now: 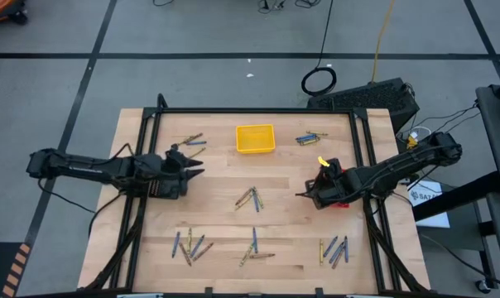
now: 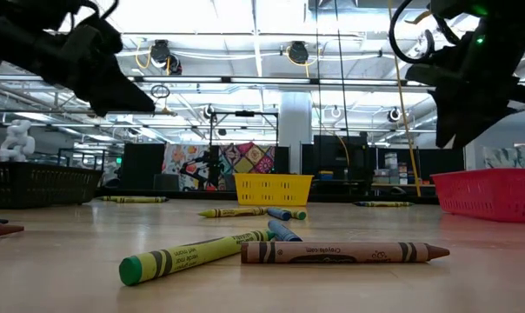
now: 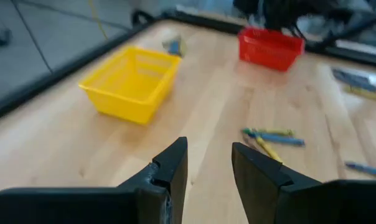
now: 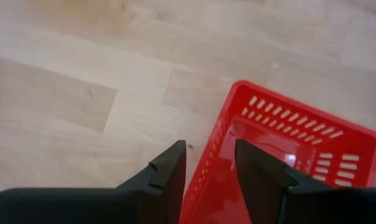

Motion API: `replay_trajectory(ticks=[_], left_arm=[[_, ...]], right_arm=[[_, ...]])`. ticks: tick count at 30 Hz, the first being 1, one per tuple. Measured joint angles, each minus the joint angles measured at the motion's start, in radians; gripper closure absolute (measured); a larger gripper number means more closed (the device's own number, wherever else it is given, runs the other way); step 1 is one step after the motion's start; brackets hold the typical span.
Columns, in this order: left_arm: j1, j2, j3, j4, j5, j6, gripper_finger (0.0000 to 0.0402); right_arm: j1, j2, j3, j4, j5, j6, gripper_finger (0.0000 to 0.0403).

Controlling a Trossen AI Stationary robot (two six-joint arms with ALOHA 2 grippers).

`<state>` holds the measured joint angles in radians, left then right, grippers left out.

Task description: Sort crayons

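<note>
Crayons lie flat on the wooden table in loose groups: at the middle (image 1: 250, 199), near left (image 1: 192, 247), near middle (image 1: 254, 247), near right (image 1: 334, 248), far right (image 1: 310, 138) and far left (image 1: 192, 141). My left gripper (image 1: 199, 165) is open and empty, held above the table's left half and pointing right across the table. My right gripper (image 4: 210, 158) is open and empty. It hangs above the left wall of the red tray (image 4: 287, 149), clear of it in the low view (image 2: 454, 122).
The yellow tray (image 1: 256, 138) stands at the far middle and the red tray (image 1: 341, 201) at the right under my right arm. A dark basket (image 2: 36, 184) shows at the left in the low view. A black frame (image 1: 258, 110) borders the table.
</note>
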<state>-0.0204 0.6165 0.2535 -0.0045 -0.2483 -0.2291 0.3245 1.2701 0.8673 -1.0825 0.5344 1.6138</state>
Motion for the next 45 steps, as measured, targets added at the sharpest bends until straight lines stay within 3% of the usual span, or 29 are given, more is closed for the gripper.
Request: replay_trajectory(ticks=[8, 15, 28, 33, 40, 45], left_arm=[[0.001, 0.218, 0.131, -0.028, 0.019, -0.009, 0.0272], [0.0, 0.354, 0.158, -0.016, 0.011, -0.154, 0.0272], [0.002, 0.67, 0.158, 0.387, 0.084, -0.186, 0.0272], [0.016, 0.747, 0.168, 0.357, 0.084, -0.288, 0.0272], [-0.003, 0.815, 0.247, 0.359, 0.113, -0.282, 0.0272], [-0.016, 0.872, 0.327, 0.27, 0.114, -0.266, 0.0272]], right_arm=[[-0.058, 0.0, 0.0, 0.004, 0.045, -0.003, 0.0277], [-0.101, 0.0, 0.0, 0.02, 0.041, -0.083, 0.0277], [-0.131, 0.0, 0.0, 0.02, 0.04, -0.248, 0.0277], [-0.131, 0.0, 0.0, 0.019, 0.04, -0.257, 0.0277], [-0.131, 0.0, 0.0, 0.017, 0.04, -0.277, 0.0277], [-0.131, 0.0, 0.0, 0.016, 0.041, -0.277, 0.0277]])
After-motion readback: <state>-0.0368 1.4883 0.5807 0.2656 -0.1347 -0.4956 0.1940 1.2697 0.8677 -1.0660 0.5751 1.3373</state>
